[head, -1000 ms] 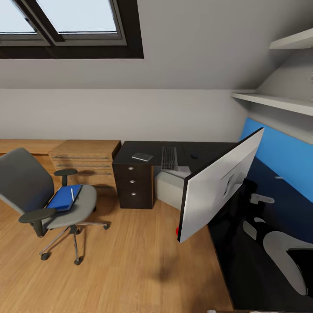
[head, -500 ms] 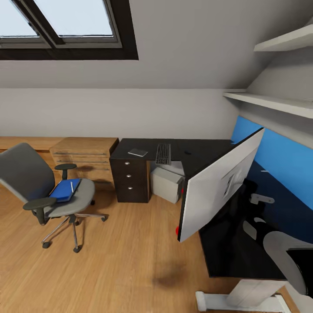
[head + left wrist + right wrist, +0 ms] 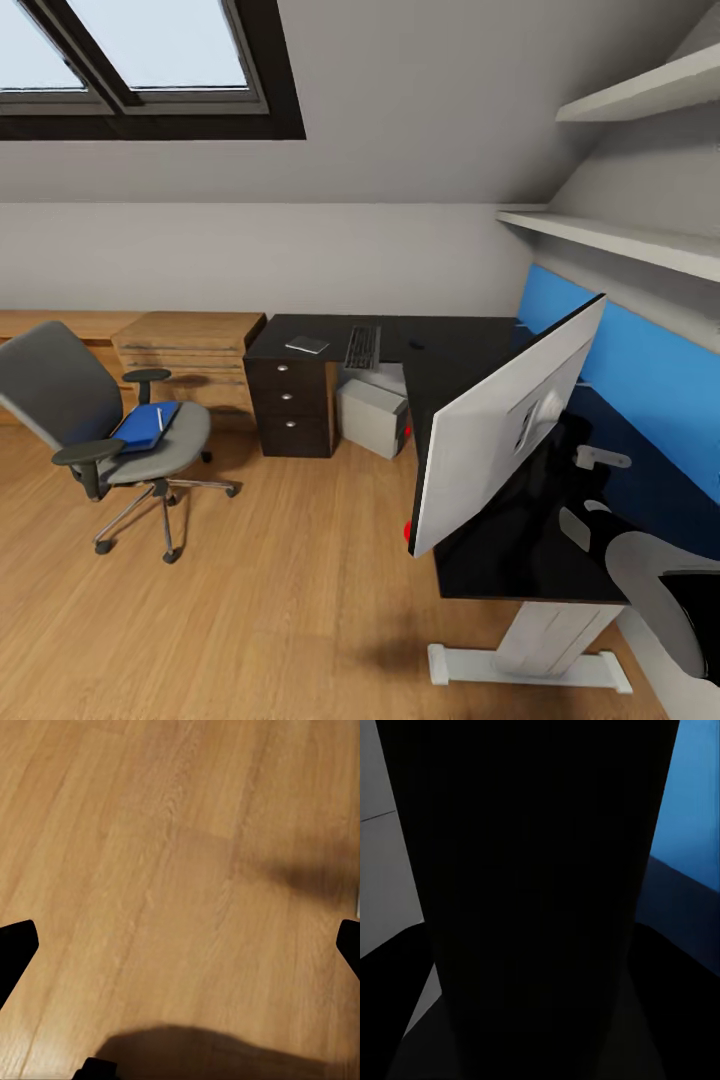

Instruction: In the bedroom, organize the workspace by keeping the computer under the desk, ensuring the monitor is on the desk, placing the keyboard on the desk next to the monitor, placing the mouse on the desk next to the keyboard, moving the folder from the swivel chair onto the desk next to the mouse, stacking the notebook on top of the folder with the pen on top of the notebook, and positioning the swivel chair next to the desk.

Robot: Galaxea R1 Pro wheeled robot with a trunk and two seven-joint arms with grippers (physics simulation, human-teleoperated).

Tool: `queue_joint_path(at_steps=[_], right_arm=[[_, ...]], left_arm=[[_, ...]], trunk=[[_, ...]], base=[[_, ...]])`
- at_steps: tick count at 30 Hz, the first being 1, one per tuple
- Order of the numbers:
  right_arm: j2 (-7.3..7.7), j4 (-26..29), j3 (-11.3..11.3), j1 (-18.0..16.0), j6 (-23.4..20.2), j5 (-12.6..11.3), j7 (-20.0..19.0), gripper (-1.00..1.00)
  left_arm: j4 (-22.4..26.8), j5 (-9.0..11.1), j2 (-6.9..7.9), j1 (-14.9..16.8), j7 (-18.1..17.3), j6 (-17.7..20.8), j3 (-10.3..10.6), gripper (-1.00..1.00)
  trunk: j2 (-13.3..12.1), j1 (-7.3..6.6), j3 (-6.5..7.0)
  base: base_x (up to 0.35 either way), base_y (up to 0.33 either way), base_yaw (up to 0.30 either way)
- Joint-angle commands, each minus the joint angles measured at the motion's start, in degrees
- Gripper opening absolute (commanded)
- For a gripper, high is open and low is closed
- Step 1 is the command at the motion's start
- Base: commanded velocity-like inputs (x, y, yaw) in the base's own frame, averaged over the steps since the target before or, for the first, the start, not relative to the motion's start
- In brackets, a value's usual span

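Right claw [image 3: 540, 945] grips the monitor [image 3: 505, 425] above the worktop [image 3: 470, 360].
Set its base down level, beside the keyboard [image 3: 362, 347]; left claw [image 3: 180, 937] hangs wide.

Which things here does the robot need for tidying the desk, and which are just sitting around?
Needed for the job:
black L-shaped desk
large tilted flat monitor
slim dark keyboard
small black mouse
thin grey notebook
light grey computer tower
grey swivel chair
bright blue folder
thin white pen

Just sitting around:
light wooden drawer unit
white wall shelves
roof window
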State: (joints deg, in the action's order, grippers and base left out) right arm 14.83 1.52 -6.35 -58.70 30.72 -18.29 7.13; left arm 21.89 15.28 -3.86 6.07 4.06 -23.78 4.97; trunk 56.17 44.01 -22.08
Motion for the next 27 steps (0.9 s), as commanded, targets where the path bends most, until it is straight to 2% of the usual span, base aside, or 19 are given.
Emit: queue_joint_path(at_steps=[1, 22, 27], right_arm=[[0.02, -1.0, -2.1, 0.0, 0.3, -1.6, 0.4, -1.00], [-0.02, -1.0, -2.1, 0.0, 0.3, -1.4, 0.2, -1.00], [-0.05, -1.0, -2.1, 0.0, 0.3, -1.3, 0.2, -1.00]], left_arm=[[0.0, 0.3, 0.06, 0.0, 0.4, -0.2, 0.5, 1.00], [0.0, 0.3, 0.08, 0.0, 0.4, -0.2, 0.5, 1.00], [0.0, 0.3, 0.08, 0.0, 0.4, -0.2, 0.5, 1.00]], trunk=[[0.0, 0.00, -0.07], [0.0, 0.00, -0.07], [0.0, 0.00, -0.07]], base=[[-0.014, -0.031, 0.000], [-0.002, -0.061, 0.000], [0.000, -0.156, 0.000]])
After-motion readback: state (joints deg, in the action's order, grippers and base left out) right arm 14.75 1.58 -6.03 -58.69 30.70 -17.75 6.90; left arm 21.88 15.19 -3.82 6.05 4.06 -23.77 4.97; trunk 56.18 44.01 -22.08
